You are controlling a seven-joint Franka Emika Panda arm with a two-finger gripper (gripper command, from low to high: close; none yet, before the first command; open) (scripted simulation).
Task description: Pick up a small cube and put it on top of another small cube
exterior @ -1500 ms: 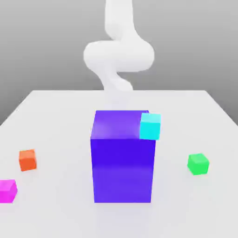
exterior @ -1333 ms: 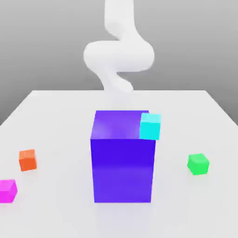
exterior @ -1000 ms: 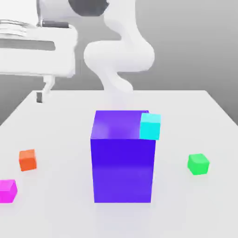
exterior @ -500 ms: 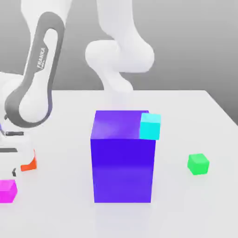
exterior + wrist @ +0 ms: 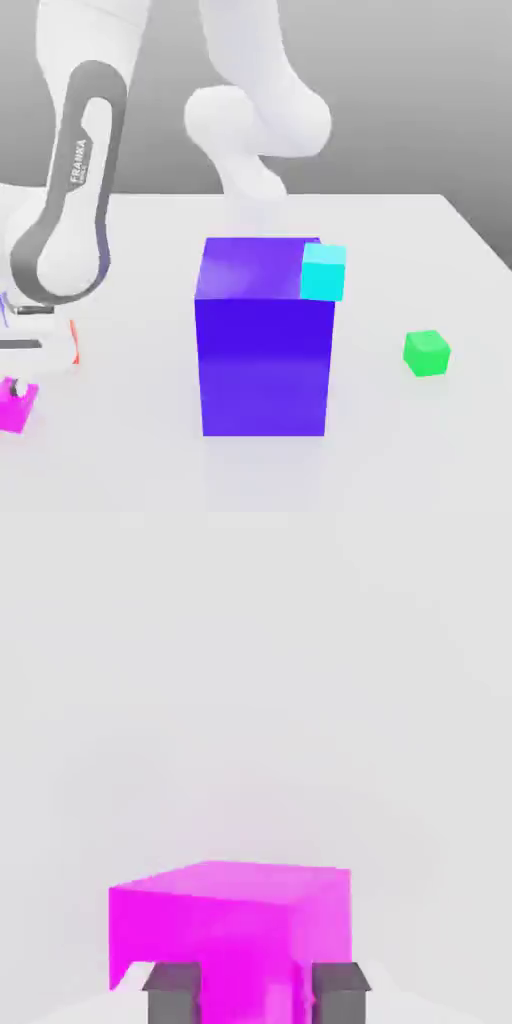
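The small magenta-pink cube (image 5: 20, 412) lies on the white table near the front edge, at the exterior view's far left. My gripper (image 5: 12, 387) is down at it, with a dark fingertip close to the cube's top. In the hand view the magenta cube (image 5: 235, 917) is between my gripper's fingers. Two grey fingertips (image 5: 175, 994) stand closed on it, with pink showing between them. My arm hides the small orange cube (image 5: 72, 333) except for a thin sliver. A small green cube (image 5: 427, 352) rests on the table at the right.
A tall blue-purple block (image 5: 264, 340) stands in the middle of the table (image 5: 400, 230), with a cyan cube (image 5: 323, 272) at its top right corner. My arm's white links rise over the left side and behind the block.
My arm swung in from above to the exterior view's left and came down. The hand is now down at the magenta cube and covers most of the orange one. Only the magenta cube has moved, slightly.
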